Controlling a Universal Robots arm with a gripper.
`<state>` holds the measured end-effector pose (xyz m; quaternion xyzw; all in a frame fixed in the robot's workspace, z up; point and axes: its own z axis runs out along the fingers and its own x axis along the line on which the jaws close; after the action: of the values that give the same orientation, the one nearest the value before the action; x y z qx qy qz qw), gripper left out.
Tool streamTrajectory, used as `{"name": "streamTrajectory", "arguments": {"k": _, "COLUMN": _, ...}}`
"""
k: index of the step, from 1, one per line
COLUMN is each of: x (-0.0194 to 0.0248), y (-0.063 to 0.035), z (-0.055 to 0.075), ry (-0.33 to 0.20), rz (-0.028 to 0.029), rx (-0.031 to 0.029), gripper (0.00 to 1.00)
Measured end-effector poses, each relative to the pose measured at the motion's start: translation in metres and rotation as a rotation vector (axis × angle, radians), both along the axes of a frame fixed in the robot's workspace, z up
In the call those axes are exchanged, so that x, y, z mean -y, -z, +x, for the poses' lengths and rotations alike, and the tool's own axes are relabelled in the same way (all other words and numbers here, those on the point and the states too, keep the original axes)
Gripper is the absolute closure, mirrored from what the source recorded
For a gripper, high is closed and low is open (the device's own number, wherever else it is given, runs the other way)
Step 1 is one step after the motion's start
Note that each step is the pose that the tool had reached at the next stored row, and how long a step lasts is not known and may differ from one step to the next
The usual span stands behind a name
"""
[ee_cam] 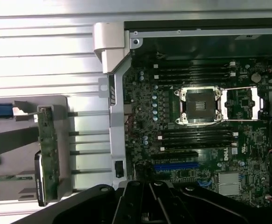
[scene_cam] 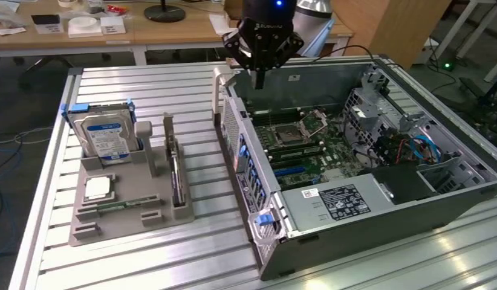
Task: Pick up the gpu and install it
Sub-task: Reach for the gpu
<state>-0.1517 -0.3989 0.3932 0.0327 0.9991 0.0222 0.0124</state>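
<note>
The gpu [scene_cam: 175, 175] is a thin dark card standing on edge in a slot of the grey holder [scene_cam: 152, 223], at the exterior view's left. In the wrist view the gpu [ee_cam: 47, 149] shows its greenish board edge and silvery end bracket. My gripper [scene_cam: 259, 83] hangs above the motherboard of the open computer case [scene_cam: 354, 199], well away from the card. Its black fingers [ee_cam: 140, 200] are shut with nothing between them. The motherboard [scene_cam: 313, 151] lies exposed, with a blue expansion slot [ee_cam: 175, 165] close to the fingers.
The grey holder also carries an upright silver hard drive [scene_cam: 107, 136], a square processor [scene_cam: 98, 187] and a slim green memory stick [scene_cam: 120, 205]. Everything stands on a ribbed aluminium table [scene_cam: 393, 266]. A wooden desk [scene_cam: 176, 30] lies behind it.
</note>
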Motion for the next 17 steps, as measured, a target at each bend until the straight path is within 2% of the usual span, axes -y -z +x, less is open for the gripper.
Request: {"name": "streamTrajectory", "arguments": {"k": 17, "x": 0.0002, "y": 0.0000, "z": -0.063, "ry": -0.002, "rz": -0.0001, "rx": -0.0001, "gripper": 0.89}}
